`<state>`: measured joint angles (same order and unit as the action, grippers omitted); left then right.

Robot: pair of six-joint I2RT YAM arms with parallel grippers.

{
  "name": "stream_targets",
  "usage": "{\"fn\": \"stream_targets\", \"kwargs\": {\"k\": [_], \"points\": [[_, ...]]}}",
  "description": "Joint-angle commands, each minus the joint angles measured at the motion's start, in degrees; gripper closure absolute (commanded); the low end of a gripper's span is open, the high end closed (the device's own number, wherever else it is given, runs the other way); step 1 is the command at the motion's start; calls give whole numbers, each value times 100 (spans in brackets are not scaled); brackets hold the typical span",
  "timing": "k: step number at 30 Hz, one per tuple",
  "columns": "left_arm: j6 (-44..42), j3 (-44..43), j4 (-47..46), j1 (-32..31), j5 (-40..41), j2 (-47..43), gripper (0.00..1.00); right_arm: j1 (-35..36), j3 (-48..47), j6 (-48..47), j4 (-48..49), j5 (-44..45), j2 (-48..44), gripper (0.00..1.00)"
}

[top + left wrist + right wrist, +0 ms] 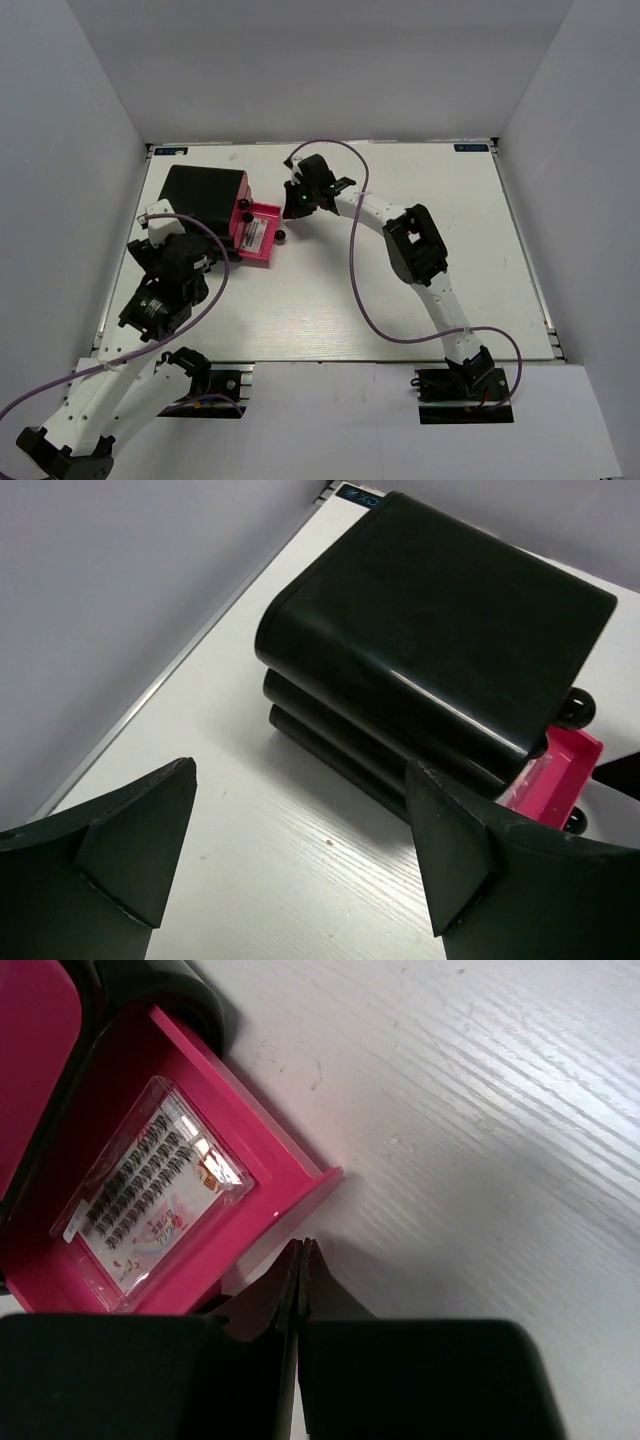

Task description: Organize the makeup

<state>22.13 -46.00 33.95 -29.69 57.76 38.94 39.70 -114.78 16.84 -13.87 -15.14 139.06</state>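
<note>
Right wrist view: the pink drawer (292,1158) stands pulled out of the black case (430,610) and contains one flat white-pink packet (150,1195), lying on the drawer floor. Right gripper (302,1246): fingers pressed together, holding nothing, tips just beside the drawer's front wall; contact cannot be determined. Left gripper (300,770): fingers wide apart, empty, over the table (270,870) near the case.

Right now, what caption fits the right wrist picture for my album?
Shut right tool by an open pink drawer holding one flat packet.
</note>
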Motion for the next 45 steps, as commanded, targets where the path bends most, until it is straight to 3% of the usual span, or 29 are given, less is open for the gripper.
{"fn": "stream_targets", "kwargs": {"k": [1, 22, 45], "points": [[-148, 47, -205, 16, -352, 52, 6, 90, -352, 162, 121, -165, 182, 100], [-174, 117, -267, 16, -617, -27, 5, 380, -888, 364, 1017, -1237, 709, 99], [-174, 126, -275, 69, -625, 0, 5, 459, -1037, 707, 2344, -2107, 1175, 89]]}}
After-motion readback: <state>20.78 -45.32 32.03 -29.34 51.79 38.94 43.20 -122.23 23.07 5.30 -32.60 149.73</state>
